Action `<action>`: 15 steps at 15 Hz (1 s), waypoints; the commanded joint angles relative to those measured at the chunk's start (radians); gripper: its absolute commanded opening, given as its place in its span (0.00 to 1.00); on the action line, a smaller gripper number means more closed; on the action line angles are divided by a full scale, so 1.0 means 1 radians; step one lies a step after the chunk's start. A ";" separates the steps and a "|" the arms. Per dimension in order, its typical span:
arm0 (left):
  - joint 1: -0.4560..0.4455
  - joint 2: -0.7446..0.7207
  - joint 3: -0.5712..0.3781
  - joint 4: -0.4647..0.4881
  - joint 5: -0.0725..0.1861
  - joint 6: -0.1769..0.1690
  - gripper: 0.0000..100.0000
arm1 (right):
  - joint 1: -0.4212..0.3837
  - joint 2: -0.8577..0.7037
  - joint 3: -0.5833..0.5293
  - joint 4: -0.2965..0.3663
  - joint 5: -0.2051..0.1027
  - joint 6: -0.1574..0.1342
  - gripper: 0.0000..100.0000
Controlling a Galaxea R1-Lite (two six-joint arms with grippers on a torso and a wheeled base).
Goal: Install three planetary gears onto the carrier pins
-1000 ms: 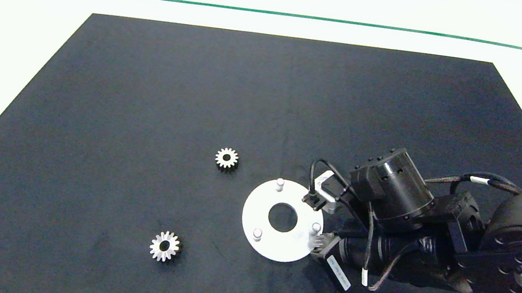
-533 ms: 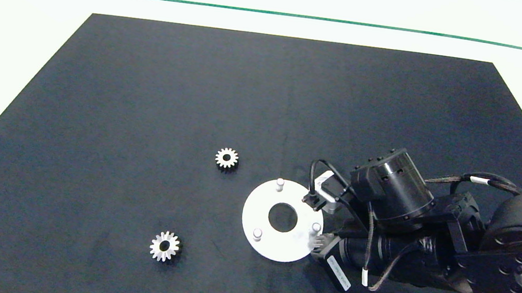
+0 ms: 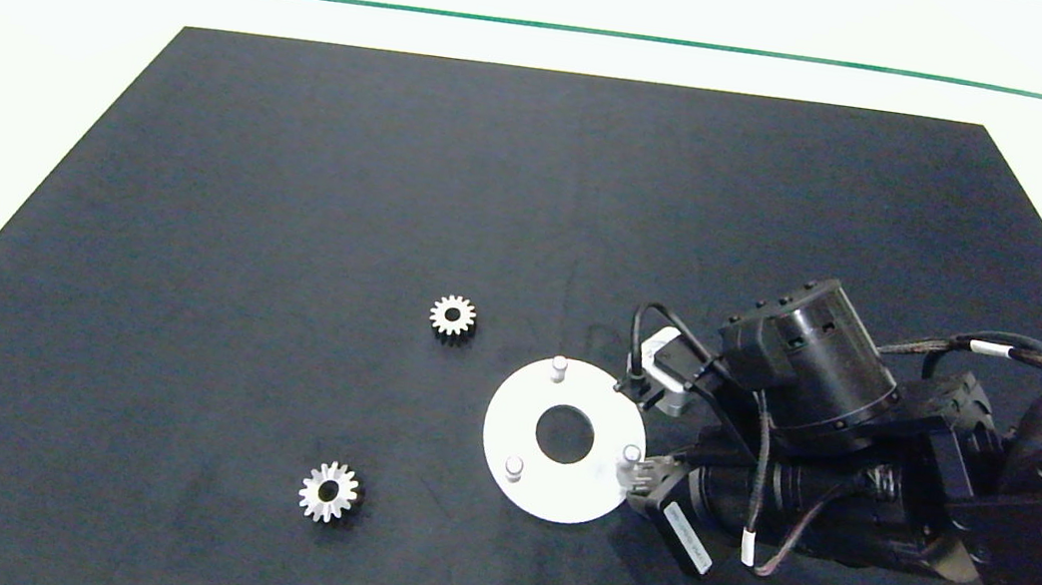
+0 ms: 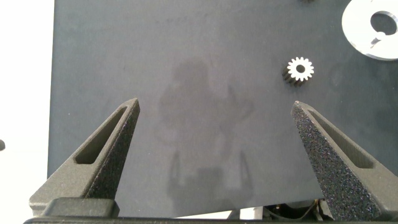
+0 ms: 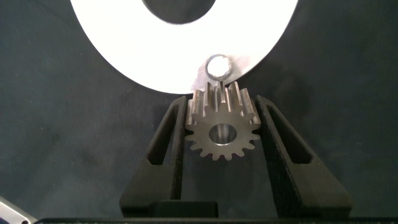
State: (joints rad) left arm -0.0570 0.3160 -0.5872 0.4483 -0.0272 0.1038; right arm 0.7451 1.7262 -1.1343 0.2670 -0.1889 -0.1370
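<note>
Right tool [image 5: 222,134] is beside white disc, gear [image 5: 221,127] clamped, over black mat [image 3: 291,202]

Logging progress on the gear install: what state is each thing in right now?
Right hand: shut on a gear, beside a pin, not on it.
Left hand: open, empty.
Far gear: flat on mat, loose.
Near gear: flat on mat, loose.
Carrier pins: all three bare.

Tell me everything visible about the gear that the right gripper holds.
The held gear is small, silver-grey metal, with pointed teeth and a round centre bore. The right gripper clamps it between its jaws, which press on opposite toothed sides. Its bore sits just short of the nearest carrier pin at the white disc's edge, not yet on it. Whether it touches that pin is unclear.
</note>
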 commanded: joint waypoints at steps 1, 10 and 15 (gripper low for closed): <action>0.000 0.002 0.001 0.003 0.000 0.000 1.00 | 0.017 -0.022 -0.068 0.072 -0.001 -0.001 0.19; -0.001 0.002 0.001 0.003 0.000 0.000 1.00 | 0.033 0.049 -0.283 0.251 -0.009 0.000 0.19; -0.001 0.005 0.000 0.003 0.000 0.000 1.00 | 0.031 0.072 -0.285 0.250 -0.010 -0.003 0.19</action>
State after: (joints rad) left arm -0.0581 0.3179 -0.5868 0.4483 -0.0272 0.1038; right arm 0.7764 1.7881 -1.4177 0.5147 -0.1981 -0.1366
